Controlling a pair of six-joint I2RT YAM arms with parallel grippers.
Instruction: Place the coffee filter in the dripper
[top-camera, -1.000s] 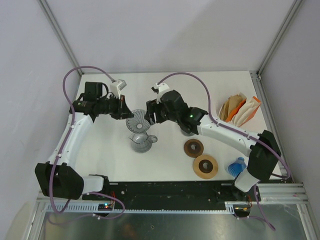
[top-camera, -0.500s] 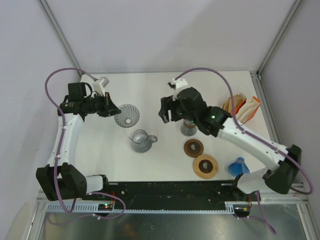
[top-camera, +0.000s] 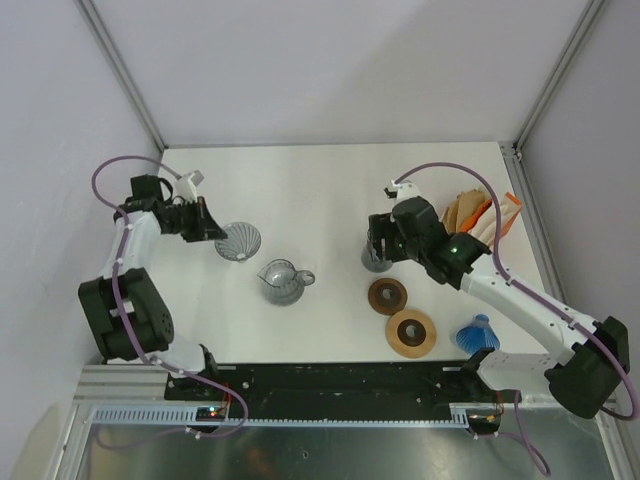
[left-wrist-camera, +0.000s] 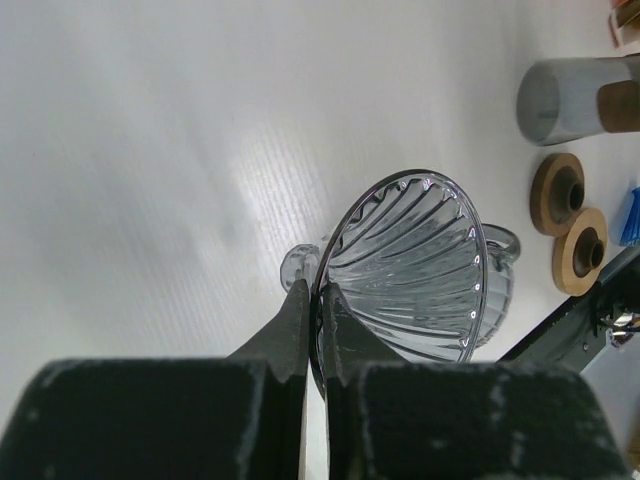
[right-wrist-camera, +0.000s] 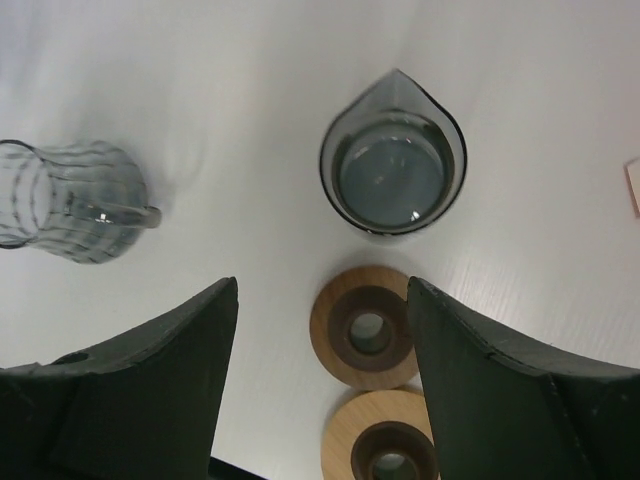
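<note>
Left pincer (left-wrist-camera: 312, 292) clamps the dripper (left-wrist-camera: 410, 262) rim, right pincer (right-wrist-camera: 322, 290) spread wide

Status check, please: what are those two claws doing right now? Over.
Left gripper shut on the dripper, by its rim, tilted. Right gripper open, empty, above carafe and wooden rings. Filters untouched in holder, back right. Nothing seen blocking.

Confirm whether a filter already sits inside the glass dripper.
No, the dripper shows only bare ribbed glass inside.
</note>
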